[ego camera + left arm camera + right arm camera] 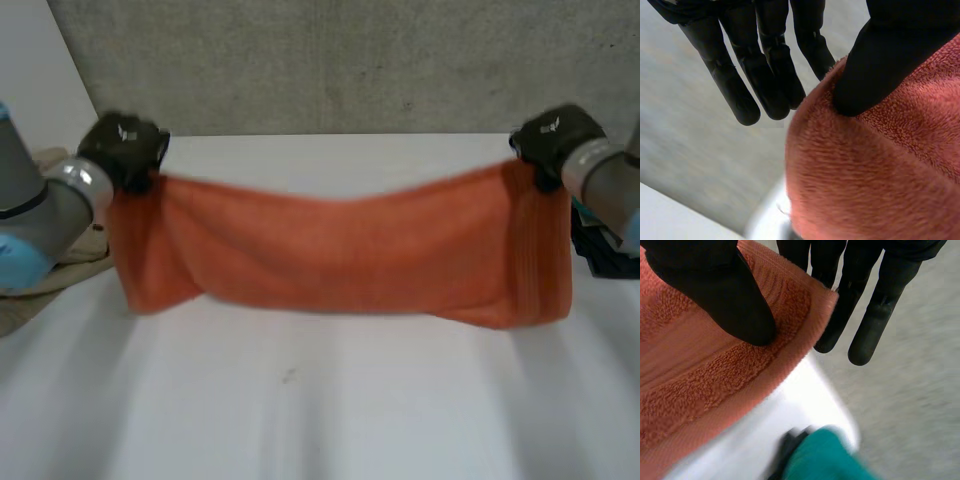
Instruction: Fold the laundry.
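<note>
An orange towel (pixel 340 250) hangs stretched over the white table (pixel 300 410), with the left hand (pixel 125 148) pinching one top corner between thumb and straight fingers and the right hand (pixel 555 140) pinching the other corner likewise. A small pale mark on the back of each hand is too small to read. A beige cloth (pixel 55 260) lies by the left arm, and a teal cloth (pixel 827 457) lies by the right.

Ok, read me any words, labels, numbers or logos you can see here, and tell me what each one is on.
No text here can be read.
On the left hand: a small pale mark on its back, too small to read.
On the right hand: a similar pale mark, too small to read.
On the towel: no label or print in sight.
</note>
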Available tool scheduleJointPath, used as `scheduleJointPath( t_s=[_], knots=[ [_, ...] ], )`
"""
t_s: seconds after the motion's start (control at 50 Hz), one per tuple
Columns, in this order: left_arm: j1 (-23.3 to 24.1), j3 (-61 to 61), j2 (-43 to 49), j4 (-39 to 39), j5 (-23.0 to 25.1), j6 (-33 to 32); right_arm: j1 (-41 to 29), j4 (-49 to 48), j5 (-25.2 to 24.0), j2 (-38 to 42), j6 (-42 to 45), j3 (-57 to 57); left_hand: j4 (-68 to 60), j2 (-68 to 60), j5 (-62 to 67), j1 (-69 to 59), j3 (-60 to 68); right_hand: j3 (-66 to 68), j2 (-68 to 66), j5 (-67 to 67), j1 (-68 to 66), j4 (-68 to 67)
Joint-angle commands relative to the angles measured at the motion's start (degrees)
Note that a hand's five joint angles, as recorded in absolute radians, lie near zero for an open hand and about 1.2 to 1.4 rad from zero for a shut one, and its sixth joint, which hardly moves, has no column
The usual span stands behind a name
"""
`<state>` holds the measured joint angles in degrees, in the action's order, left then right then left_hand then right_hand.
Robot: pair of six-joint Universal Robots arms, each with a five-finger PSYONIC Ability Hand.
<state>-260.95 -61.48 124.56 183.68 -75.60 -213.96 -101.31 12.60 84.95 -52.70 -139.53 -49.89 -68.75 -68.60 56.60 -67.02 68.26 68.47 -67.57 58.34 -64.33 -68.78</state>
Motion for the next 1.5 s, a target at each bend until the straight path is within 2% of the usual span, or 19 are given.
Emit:
scheduleJointPath(
  t_s=[0.02,0.06,0.12,0.28,0.42,0.54,0.7,0.78,0.9,0.96,0.98,1.02,1.08,1.16,1.22,1.3,1.4,1.44,1.5],
  knots=[
    [0.88,16.56,2.62,23.01,-7.53,12.06,-0.12,-30.58,3.47,2.35,-10.49,9.55,-11.25,-11.40,13.40,-12.98,11.74,11.53,-12.43,11.66,-15.67,-11.22],
    [0.79,18.23,1.40,30.55,-10.42,16.88,0.75,-41.97,3.29,0.94,-15.13,8.59,-11.25,-11.40,13.40,-12.98,11.74,11.53,-12.43,11.66,-15.67,-11.22],
    [0.62,19.20,0.77,33.15,-11.93,19.63,1.28,-48.28,3.03,0.06,-17.79,7.53,-11.25,-11.40,13.40,-12.98,11.74,11.53,-12.43,11.66,-15.67,-11.22],
    [0.53,15.09,-0.28,21.12,-7.99,20.69,-0.21,-39.60,-1.45,1.19,-17.88,6.91,-11.25,-11.40,13.40,-12.98,11.74,11.53,-12.43,11.66,-15.67,-11.22],
    [0.44,5.51,0.16,20.67,-5.61,20.34,-0.91,-33.00,-2.24,4.44,-17.36,6.21,-11.25,-11.40,13.40,-12.98,11.74,11.53,-12.43,11.66,-15.67,-11.22],
    [0.35,-3.72,3.75,20.41,-3.50,17.62,-1.70,-24.39,-3.56,10.24,-14.46,4.10,-11.25,-11.40,13.40,-12.98,11.74,11.53,-12.43,11.66,-15.67,-11.22],
    [0.79,-13.66,6.14,15.58,-2.88,10.24,-2.49,-15.77,-2.33,14.47,-6.11,-1.61,-11.25,-11.40,13.40,-12.98,11.74,11.53,-12.43,11.66,-15.67,-11.22],
    [0.53,-19.54,1.93,8.73,-3.06,6.99,-1.62,-11.64,-2.15,10.88,-4.18,-7.05,-11.25,-11.40,13.40,-12.98,11.74,11.53,-12.43,11.66,-15.67,-11.22],
    [-1.40,-31.76,-10.99,-5.85,-2.62,-1.80,2.07,-3.92,-2.24,-1.51,1.62,-20.23,-11.25,-11.40,13.40,-12.98,11.74,11.53,-12.43,11.66,-15.67,-11.22],
    [-3.24,-38.00,-18.19,-14.29,-1.92,-8.82,5.06,4.60,-2.42,-8.98,10.48,-28.84,-11.25,-11.40,13.40,-12.98,11.74,11.53,-12.43,11.66,-15.67,-11.22],
    [-4.38,-40.54,-21.26,-18.92,-1.40,-12.93,7.15,10.11,-2.42,-12.22,16.60,-33.39,-11.25,-11.40,13.40,-12.98,11.74,11.53,-12.43,11.66,-15.67,-11.22],
    [-5.96,-43.10,-24.96,-25.26,-0.26,-18.82,10.32,15.22,-2.59,-16.35,25.21,-39.20,-11.25,-11.40,13.40,-12.98,11.74,11.53,-12.43,11.66,-15.67,-11.22],
    [-7.38,-43.12,-26.47,-30.90,2.64,-24.73,12.18,13.52,-4.43,-18.49,32.37,-42.82,-11.25,-11.40,13.40,-12.98,11.74,11.53,-12.43,11.66,-15.67,-11.22],
    [-5.98,-38.74,-22.72,-27.86,6.51,-24.32,10.78,7.99,-4.79,-16.57,28.37,-41.35,-11.25,-11.40,13.40,-12.98,11.74,11.53,-12.43,11.66,-15.67,-11.22],
    [-4.22,-34.16,-18.93,-23.47,6.78,-21.86,8.51,4.20,-4.44,-12.62,23.63,-36.97,-11.25,-11.40,13.40,-12.98,11.74,11.53,-12.43,11.66,-15.67,-11.22],
    [-1.59,-24.86,-10.94,-14.16,2.15,-16.33,6.48,0.07,-3.30,-7.79,15.46,-30.12,-11.25,-11.40,13.40,-12.98,11.74,11.53,-12.43,11.66,-15.67,-11.22],
    [0.09,-18.60,-6.00,-10.27,-2.97,-12.36,5.07,-3.37,-2.51,-4.43,8.75,-24.65,-11.25,-11.40,13.40,-12.98,11.74,11.53,-12.43,11.66,-15.67,-11.22],
    [0.61,-16.67,-5.56,-9.74,-3.24,-11.31,4.63,-5.47,-2.77,-3.82,7.52,-22.63,-11.25,-11.40,13.40,-12.98,11.74,11.53,-12.43,11.66,-15.67,-11.22],
    [1.49,-9.73,-3.89,-3.79,-1.05,-10.25,2.44,-13.37,-2.77,-1.88,5.24,-15.26,-11.25,-11.40,13.40,-12.98,11.74,11.53,-12.43,11.66,-15.67,-11.22]
  ],
)
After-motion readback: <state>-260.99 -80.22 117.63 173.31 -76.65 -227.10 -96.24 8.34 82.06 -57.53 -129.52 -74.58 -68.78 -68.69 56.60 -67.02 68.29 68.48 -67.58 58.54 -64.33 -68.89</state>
